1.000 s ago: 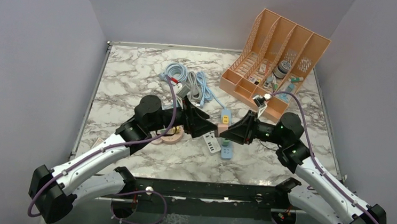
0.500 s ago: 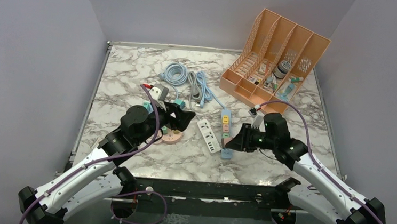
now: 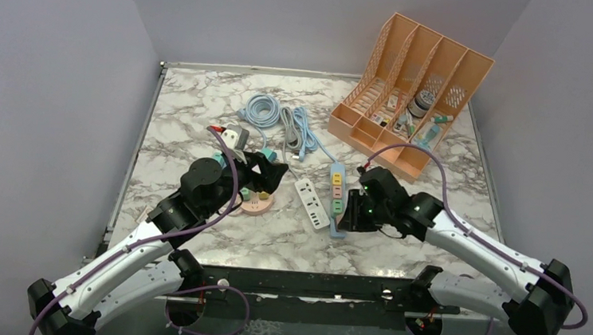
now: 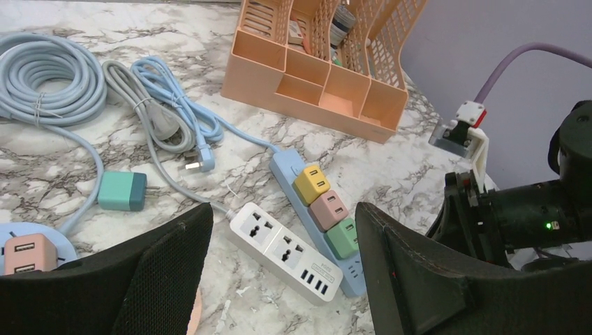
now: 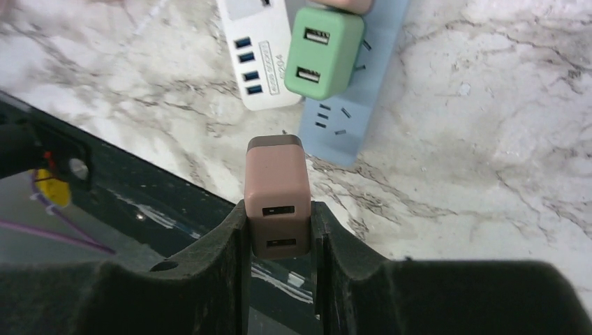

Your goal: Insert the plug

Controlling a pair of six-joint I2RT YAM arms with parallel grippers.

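Right gripper (image 5: 278,218) is clamped on a pink USB charger (image 5: 276,174), its two fingers pressing the charger's opposite sides near the rear end. The charger hangs over the marble near the table's front edge, just short of the near end of the blue power strip (image 5: 352,118) and off to one side of it.

That strip already carries a green charger (image 5: 324,50). The bare slots between the green charger and the strip's near end look like the free outlet. A white power strip (image 5: 260,49) lies just beside it.

To seat the plug well, I would bring the charger forward and sideways until it sits squarely over those slots. I would then turn it to match the slot pattern and press straight down without rocking, so the light strip does not skid.

In the right wrist view the charger's long axis runs straight out from the fingers toward the strips. Its face with two USB ports looks back at the camera. The prongs are hidden, so presumably they are on the far side.

Left gripper (image 4: 283,223) hovers with its fingers wide apart and holds nothing.
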